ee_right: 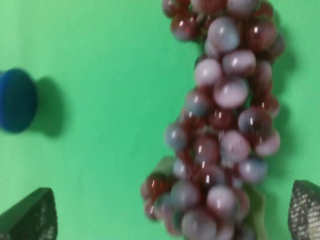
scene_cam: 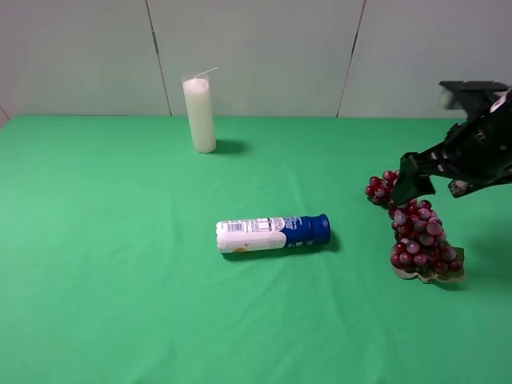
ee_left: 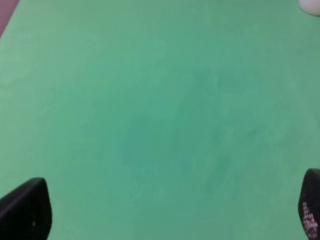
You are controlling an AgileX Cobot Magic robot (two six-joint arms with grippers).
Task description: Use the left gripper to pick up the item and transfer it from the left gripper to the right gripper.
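We see a table (scene_cam: 120, 280) covered edge to edge in bright green cloth, smooth, with faint mottling in the left wrist view; behind it a pale grey wall of panels with dark seams. The grape bunch (scene_cam: 418, 232) lies on the cloth at the right side, leaves toward the near edge, nothing clamped on it. The right gripper (scene_cam: 416, 186) hangs just above its far end, fingers (ee_right: 30, 217) spread wide with grapes between them but not gripped. The left gripper (ee_left: 165, 212) looks down at bare cloth, fingers wide apart, empty. A white-and-blue bottle (scene_cam: 272, 234) lies on its side mid-table; a white candle (scene_cam: 199, 114) stands upright near the wall.
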